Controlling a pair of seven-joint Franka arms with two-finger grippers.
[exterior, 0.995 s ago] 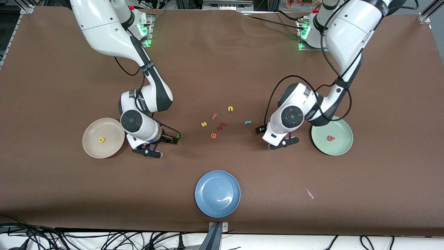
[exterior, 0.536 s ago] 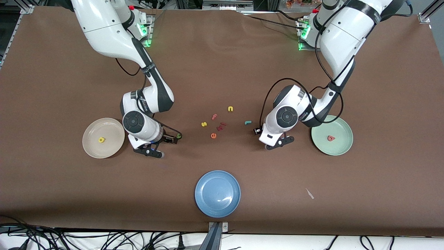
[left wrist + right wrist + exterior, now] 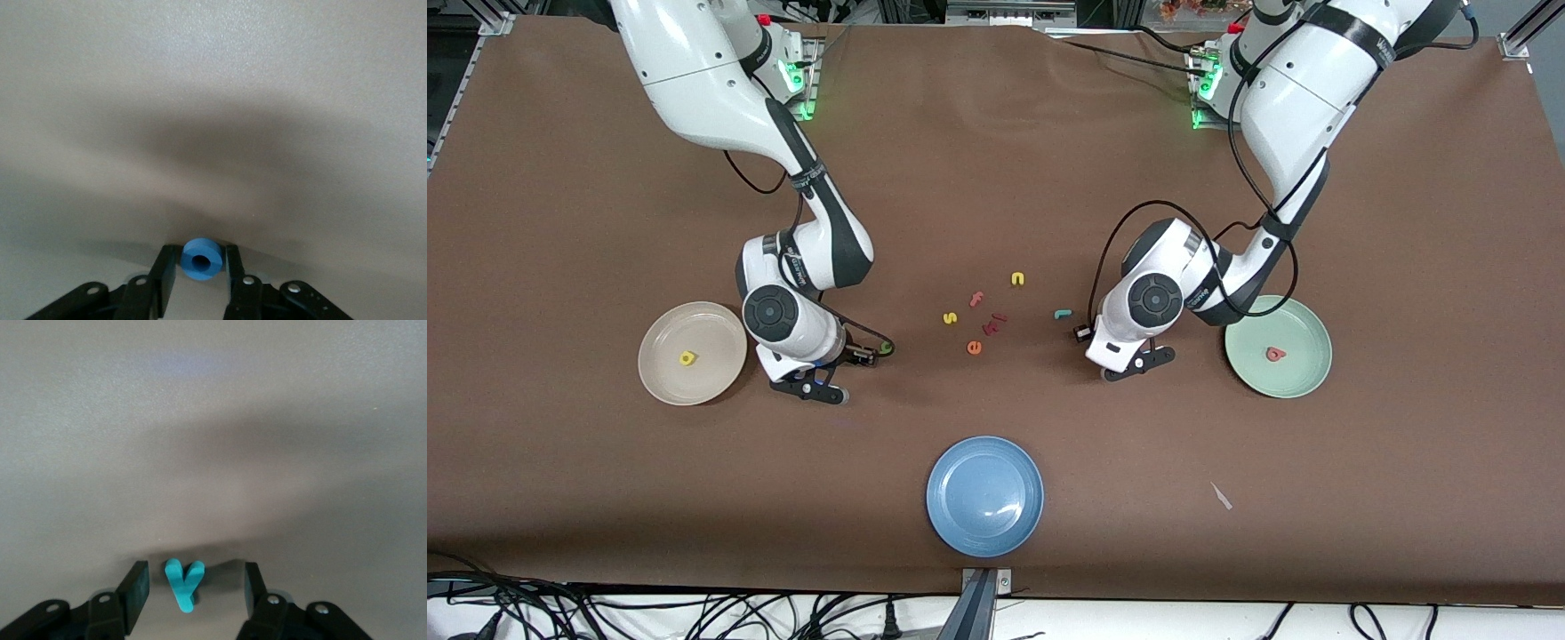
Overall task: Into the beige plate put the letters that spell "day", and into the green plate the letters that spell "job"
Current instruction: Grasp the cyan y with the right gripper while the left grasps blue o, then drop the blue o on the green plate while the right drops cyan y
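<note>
My left gripper (image 3: 201, 252) is down on the brown table between the loose letters and the green plate (image 3: 1296, 322). It is closing on the blue o (image 3: 202, 261), with a finger at each side of the ring. My right gripper (image 3: 193, 573) is low beside the beige plate (image 3: 713, 331). It is open around the teal y (image 3: 181, 584), with a gap on each side. The yellow d (image 3: 687, 358) lies in the beige plate and the salmon b (image 3: 1275, 354) in the green plate. The teal j (image 3: 1063, 313) and the green a (image 3: 886, 347) lie on the table.
Loose letters lie mid-table: a yellow n (image 3: 1017, 278), a pink f (image 3: 976, 299), a yellow s (image 3: 950, 317), an orange e (image 3: 974, 348) and dark red pieces (image 3: 992, 323). A blue plate (image 3: 984, 484) sits near the front edge. A white scrap (image 3: 1221, 496) lies beside it.
Both grippers' fingers have drawn in, the left toward the blue o and the right toward the teal y. The left hand has shifted slightly toward the loose letters.
</note>
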